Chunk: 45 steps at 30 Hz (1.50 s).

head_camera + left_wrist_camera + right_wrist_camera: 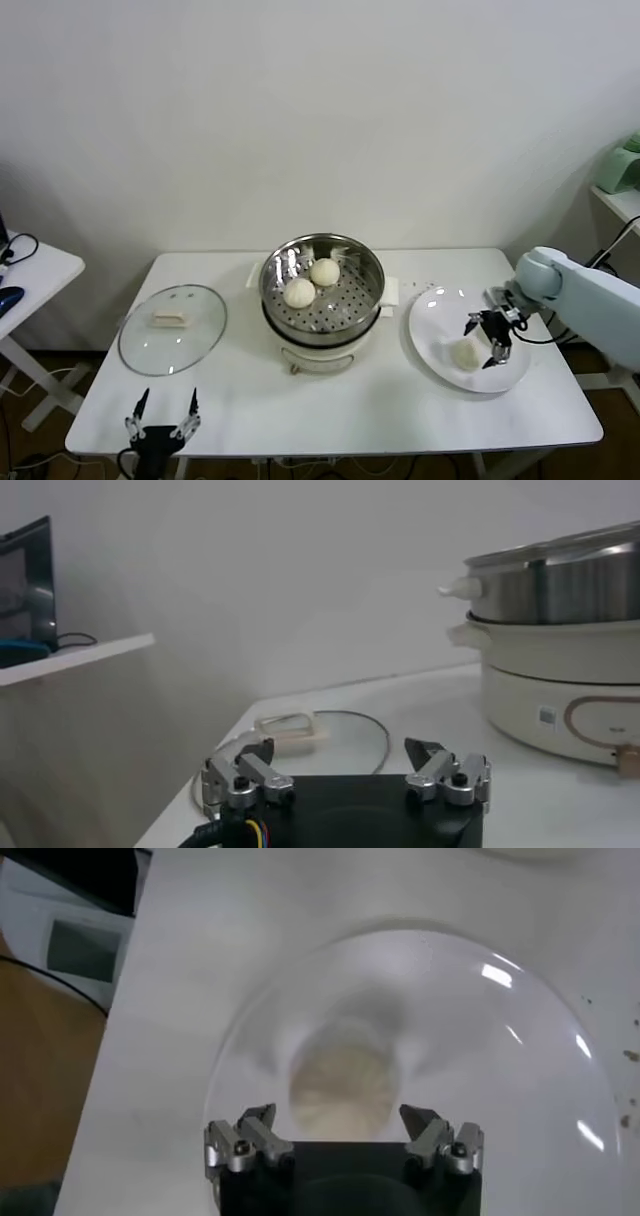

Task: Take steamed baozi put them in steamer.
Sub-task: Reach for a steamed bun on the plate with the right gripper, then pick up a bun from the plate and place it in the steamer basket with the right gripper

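Side table: white top at the far left edge (40, 268), a dark object and a cable lying on it
Left gripper: parked low at the near left corner of the table (162, 412), its two metal-tipped fingers spread wide with nothing between them (347, 770)
Lid: flat round glass disc (173, 328) with a pale block handle in the middle, lying on the table left of the steamer, well apart from it (330, 735)
Table: smooth white rectangular top (330, 405)
Steamer: round shiny steel pot (322, 285) with a hole-dotted tray inside, sitting on a white base in the middle of the table; its rim and base show at one side of the left wrist view (560, 650)
Buns in the steamer: two smooth cream-white round buns, one (299, 292) and another (325, 272) touching, resting on the tray toward its back left
Plate: white, round and glossy (440, 312), on the table just right of the steamer (520, 1038)
Bun on the plate: one pale, rounded, matt bun (466, 354) on the near part of the plate (340, 1083)
Right gripper: low over the plate (488, 340), fingers wide apart on either side of that bun, not closed on it (345, 1138)
Shelf: white, at the far right, with a pale green object (622, 165) on it
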Each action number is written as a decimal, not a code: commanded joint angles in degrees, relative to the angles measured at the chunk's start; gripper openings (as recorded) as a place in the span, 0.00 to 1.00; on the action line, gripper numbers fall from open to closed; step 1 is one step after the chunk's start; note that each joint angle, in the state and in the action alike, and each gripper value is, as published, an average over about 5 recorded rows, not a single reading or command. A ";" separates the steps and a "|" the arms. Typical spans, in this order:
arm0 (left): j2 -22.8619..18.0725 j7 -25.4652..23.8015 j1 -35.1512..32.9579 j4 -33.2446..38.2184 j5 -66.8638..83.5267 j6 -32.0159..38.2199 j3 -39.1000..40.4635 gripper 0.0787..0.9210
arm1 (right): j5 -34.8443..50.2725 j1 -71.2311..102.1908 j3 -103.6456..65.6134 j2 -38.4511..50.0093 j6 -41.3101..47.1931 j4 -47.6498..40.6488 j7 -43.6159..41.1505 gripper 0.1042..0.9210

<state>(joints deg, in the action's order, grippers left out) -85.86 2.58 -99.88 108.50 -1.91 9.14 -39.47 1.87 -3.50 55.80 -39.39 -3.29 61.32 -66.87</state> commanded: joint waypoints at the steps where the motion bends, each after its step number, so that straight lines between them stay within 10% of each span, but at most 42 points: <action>1: 0.08 -0.02 0.43 -0.12 0.07 -0.22 -0.14 0.88 | -1.96 1.90 -1.34 -2.91 -0.35 -2.49 0.36 0.88; 30: -0.14 -0.15 0.57 -0.21 -0.59 -0.21 0.50 0.88 | -1.02 -3.31 0.12 -1.51 -0.65 0.78 -0.91 0.72; 45: -0.20 -1.42 0.04 0.61 -3.94 -0.62 1.86 0.88 | -10.85 -37.49 13.92 -3.17 -20.74 18.18 -6.35 0.72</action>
<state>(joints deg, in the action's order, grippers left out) -86.01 1.56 -99.57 109.05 -4.47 8.60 -37.96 -1.97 -20.84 62.45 -40.93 -11.77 68.73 -71.14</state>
